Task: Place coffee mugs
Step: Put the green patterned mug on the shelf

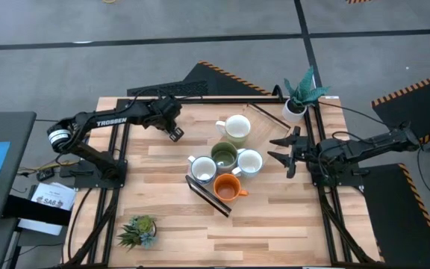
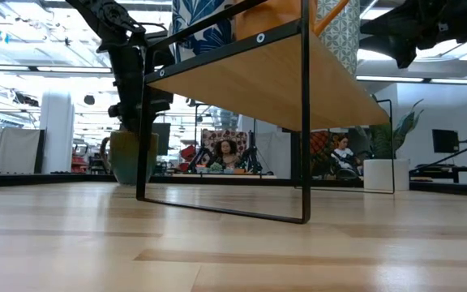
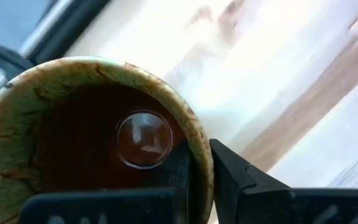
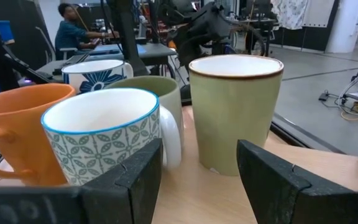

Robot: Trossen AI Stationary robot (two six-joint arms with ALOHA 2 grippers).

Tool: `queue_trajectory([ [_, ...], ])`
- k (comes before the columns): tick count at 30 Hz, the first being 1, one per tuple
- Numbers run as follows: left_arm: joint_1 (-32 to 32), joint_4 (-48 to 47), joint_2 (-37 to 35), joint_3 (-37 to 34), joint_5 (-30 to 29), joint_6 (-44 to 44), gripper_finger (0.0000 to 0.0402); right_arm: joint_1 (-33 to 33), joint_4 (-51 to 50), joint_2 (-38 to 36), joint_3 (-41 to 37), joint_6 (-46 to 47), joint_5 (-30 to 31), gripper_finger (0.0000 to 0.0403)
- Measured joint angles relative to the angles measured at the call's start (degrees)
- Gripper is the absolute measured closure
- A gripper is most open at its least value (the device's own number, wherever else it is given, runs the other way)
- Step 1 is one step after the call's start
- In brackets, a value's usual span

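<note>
A mottled green-brown mug (image 3: 98, 134) with a dark brown inside is sitting on the bench (image 1: 275, 217) toward its far left part, and the left claw (image 3: 197, 177) is clenching its rim, one finger inside and one outside the wall. From above, this mug is lying hidden under the left claw (image 1: 172, 128), well apart from the others. Five more mugs are grouping near the bench's middle: a pale green mug (image 1: 236, 128) farthest back, an olive green mug (image 1: 223, 155) in front of it, a white mug with a blue leaf print (image 1: 202, 169) to its left, a white patterned mug with a blue rim (image 1: 249, 161) to its right, and an orange mug (image 1: 227, 188) nearest the front. The right claw (image 1: 287, 149) is hovering released, fingers part open, just right of this group, facing the patterned and pale green mugs. The bench is showing light wooden planks in a dark metal frame; a white pot with teal leaves (image 1: 298, 101) is standing at the far right corner and a small spiky plant (image 1: 138, 230) at the near left. A slanted wooden board on a dark frame (image 1: 209, 196) is lying under the orange mug. Beyond the bench, grey floor with hazard-striped mats is showing, and people (image 2: 225, 154) are sitting at desks in the bright room behind.
</note>
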Motion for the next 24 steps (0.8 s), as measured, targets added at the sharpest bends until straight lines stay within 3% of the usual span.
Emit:
queue_trajectory([
  [6, -1.3, -2.0, 0.0, 7.9, -2.8, 3.4, 0.0384, 0.0, 2.2, 0.0, 0.0, 0.0, 0.0, 0.0173],
  [15, -4.5, -7.1, 0.8, 32.5, -4.1, 6.4, 0.0384, 0.0, 3.1, 0.0, 0.0, 0.0, 0.0, 0.0173],
  [19, -7.7, -13.9, 6.3, 45.4, -5.4, 6.0, 0.0384, 0.0, 3.8, 0.0, 0.0, 0.0, 0.0, 0.0173],
  [24, -13.2, -20.3, 18.4, 61.5, -5.6, 8.0, 0.0384, 0.0, 4.3, 0.0, 0.0, 0.0, 0.0, 0.0173],
])
